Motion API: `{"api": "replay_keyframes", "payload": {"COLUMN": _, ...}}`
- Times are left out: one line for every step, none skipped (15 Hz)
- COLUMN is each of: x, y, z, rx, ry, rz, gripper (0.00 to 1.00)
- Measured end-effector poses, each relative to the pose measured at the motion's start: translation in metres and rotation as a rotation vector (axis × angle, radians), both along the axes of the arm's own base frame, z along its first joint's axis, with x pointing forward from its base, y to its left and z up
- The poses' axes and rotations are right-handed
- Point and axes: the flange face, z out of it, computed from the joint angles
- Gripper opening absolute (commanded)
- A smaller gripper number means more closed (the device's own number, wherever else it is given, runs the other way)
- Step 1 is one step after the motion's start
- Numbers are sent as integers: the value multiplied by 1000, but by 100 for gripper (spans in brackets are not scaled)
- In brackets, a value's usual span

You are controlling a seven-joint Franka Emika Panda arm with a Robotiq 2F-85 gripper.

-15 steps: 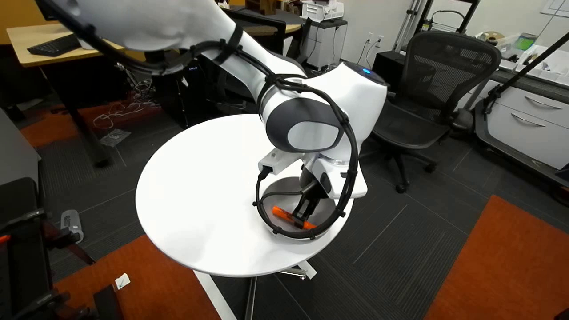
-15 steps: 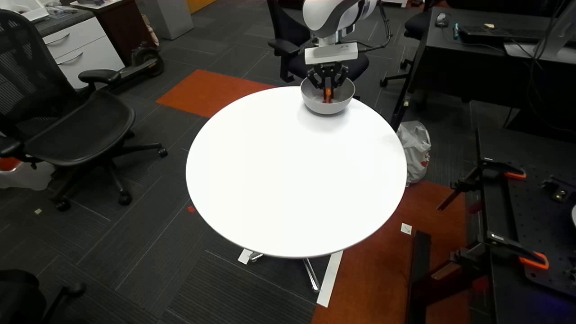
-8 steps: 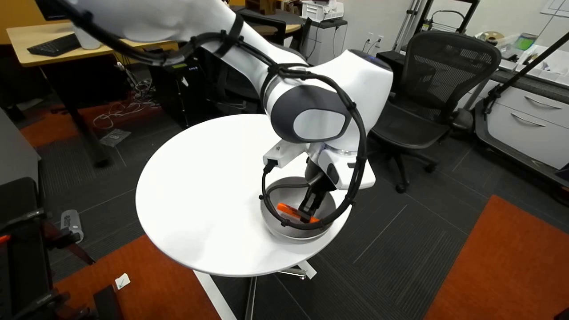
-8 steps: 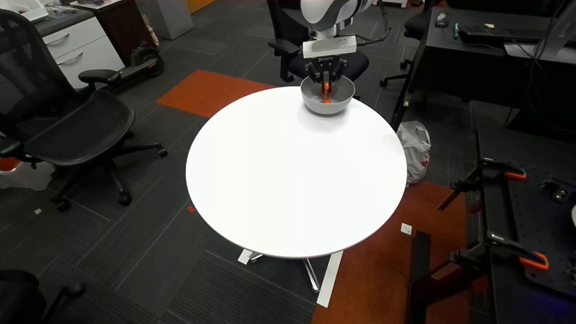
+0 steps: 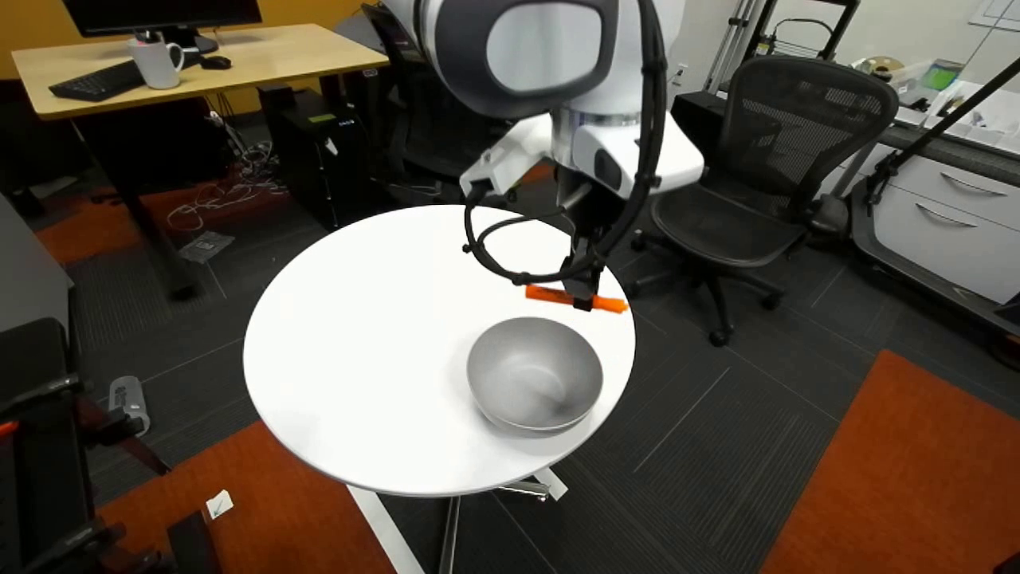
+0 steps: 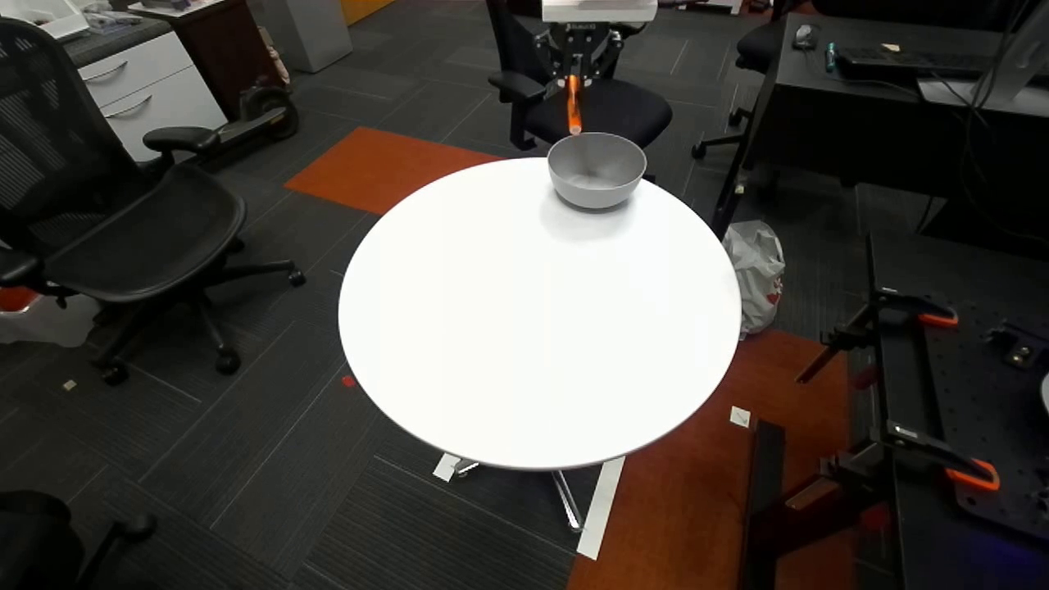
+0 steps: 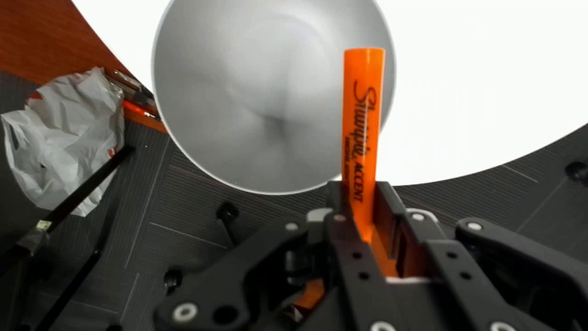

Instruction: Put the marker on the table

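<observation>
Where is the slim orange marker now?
In the wrist view, the orange marker is right of centre, held by the black gripper, partly hiding the round grey bowl.

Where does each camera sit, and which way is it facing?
In an exterior view: raised, looking down over the table toward a wooden desk; the robot's arm and gripper show.
In an exterior view: raised, looking down across the table, with the bowl near the far edge; the gripper and the white piece above it show at the top.
Wrist view: on the robot itself, by its gripper, looking down past black fingers at the marker they hold and the bowl.
Both exterior views share the table, bowl, marker and gripper.
</observation>
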Motion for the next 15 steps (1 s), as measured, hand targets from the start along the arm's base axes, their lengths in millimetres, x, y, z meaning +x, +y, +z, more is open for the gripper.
{"api": "replay_keyframes", "payload": {"x": -1, "y": 8, "z": 14, "rx": -1, "ry": -24, "rz": 24, "gripper": 5}}
{"api": "replay_keyframes", "payload": {"x": -3, "y": 17, "z": 26, "rx": 4, "ry": -39, "rz": 51, "gripper": 5}}
{"api": "replay_keyframes", "payload": {"x": -4, "y": 28, "z": 35, "rx": 12, "ry": -47, "rz": 82, "gripper": 5}}
{"api": "replay_keyframes", "payload": {"x": -4, "y": 40, "z": 40, "rx": 21, "ry": -51, "rz": 115, "gripper": 5}}
{"api": "replay_keyframes", "payload": {"x": -4, "y": 52, "z": 42, "rx": 29, "ry": -52, "rz": 148, "gripper": 5}}
{"api": "replay_keyframes", "payload": {"x": -3, "y": 65, "z": 42, "rx": 37, "ry": -49, "rz": 175, "gripper": 5}}
{"api": "replay_keyframes", "payload": {"x": -2, "y": 78, "z": 39, "rx": 44, "ry": -45, "rz": 202, "gripper": 5}}
{"api": "replay_keyframes", "payload": {"x": 1, "y": 92, "z": 34, "rx": 55, "ry": -40, "rz": 224, "gripper": 5}}
{"api": "replay_keyframes", "payload": {"x": 3, "y": 106, "z": 28, "rx": 67, "ry": -36, "rz": 240, "gripper": 5}}
{"api": "replay_keyframes", "payload": {"x": 5, "y": 118, "z": 21, "rx": 80, "ry": -30, "rz": 255, "gripper": 5}}
{"api": "replay_keyframes", "payload": {"x": 7, "y": 131, "z": 12, "rx": 93, "ry": -20, "rz": 268, "gripper": 5}}
{"api": "replay_keyframes", "payload": {"x": 9, "y": 141, "z": 2, "rx": 105, "ry": -9, "rz": 280, "gripper": 5}}
{"api": "replay_keyframes", "payload": {"x": 9, "y": 150, "z": -8, "rx": 113, "ry": 5, "rz": 291, "gripper": 5}}
{"api": "replay_keyframes", "payload": {"x": 10, "y": 158, "z": -19, "rx": 120, "ry": 19, "rz": 303, "gripper": 5}}
{"api": "replay_keyframes", "payload": {"x": 10, "y": 164, "z": -29, "rx": 125, "ry": 33, "rz": 321, "gripper": 5}}
